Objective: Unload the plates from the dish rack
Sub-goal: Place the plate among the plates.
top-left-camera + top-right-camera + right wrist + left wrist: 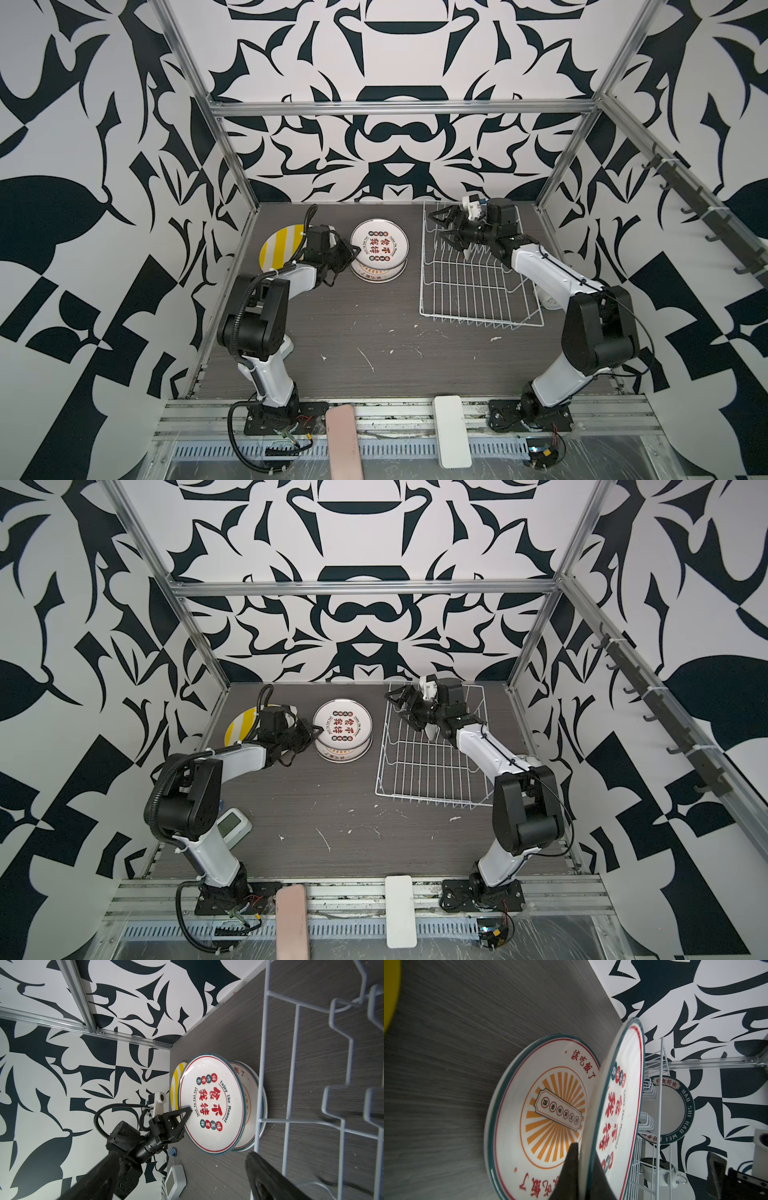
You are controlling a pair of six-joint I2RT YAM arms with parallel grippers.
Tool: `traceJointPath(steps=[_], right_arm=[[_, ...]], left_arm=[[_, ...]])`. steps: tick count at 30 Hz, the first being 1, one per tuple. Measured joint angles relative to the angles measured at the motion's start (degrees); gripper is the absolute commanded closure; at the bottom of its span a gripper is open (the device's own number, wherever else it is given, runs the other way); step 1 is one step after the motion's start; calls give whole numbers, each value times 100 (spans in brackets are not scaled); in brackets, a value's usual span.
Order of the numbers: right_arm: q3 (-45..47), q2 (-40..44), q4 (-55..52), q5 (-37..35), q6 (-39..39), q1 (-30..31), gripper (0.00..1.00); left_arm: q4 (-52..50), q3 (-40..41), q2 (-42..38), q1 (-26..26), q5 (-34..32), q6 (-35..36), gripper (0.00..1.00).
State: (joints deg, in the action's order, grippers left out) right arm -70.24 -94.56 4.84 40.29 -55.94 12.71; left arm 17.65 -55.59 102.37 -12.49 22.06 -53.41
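Observation:
My left gripper [353, 251] [586, 1159] is shut on the rim of a white plate with red lettering [379, 245] [209, 1103]. It holds this plate just over an orange sunburst plate [378, 275] [550, 1109] lying on the table. A yellow-striped plate [278, 249] lies flat further left, behind the left arm. The white wire dish rack [482, 322] [432, 798] stands on the right. One dark-green-rimmed plate [675, 1109] [467, 252] stands upright in it. My right gripper [439, 227] [400, 707] hovers open over the rack's far left corner, holding nothing.
A white twin-bell alarm clock [660, 1172] [548, 297] sits at the rack's right side, partly behind the right arm. A white digital timer [232, 823] [174, 1178] lies by the left arm's base. Pink [343, 440] and white [451, 430] slabs rest on the front rail.

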Motion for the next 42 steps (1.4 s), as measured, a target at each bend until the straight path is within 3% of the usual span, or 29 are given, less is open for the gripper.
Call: traceJointPath(steps=[28,32,42], right_arm=[[-28,2,-577,-26,402,0,2],[-31,2,-638,-35,409,0,2],[-31,2,-763,-57,450,0,1]], left_arm=[[-341,-184,450,0,-107,205,100],[-352,-192,455,0,-109,205,93],[-387,-205,459,0,-107,201,88]])
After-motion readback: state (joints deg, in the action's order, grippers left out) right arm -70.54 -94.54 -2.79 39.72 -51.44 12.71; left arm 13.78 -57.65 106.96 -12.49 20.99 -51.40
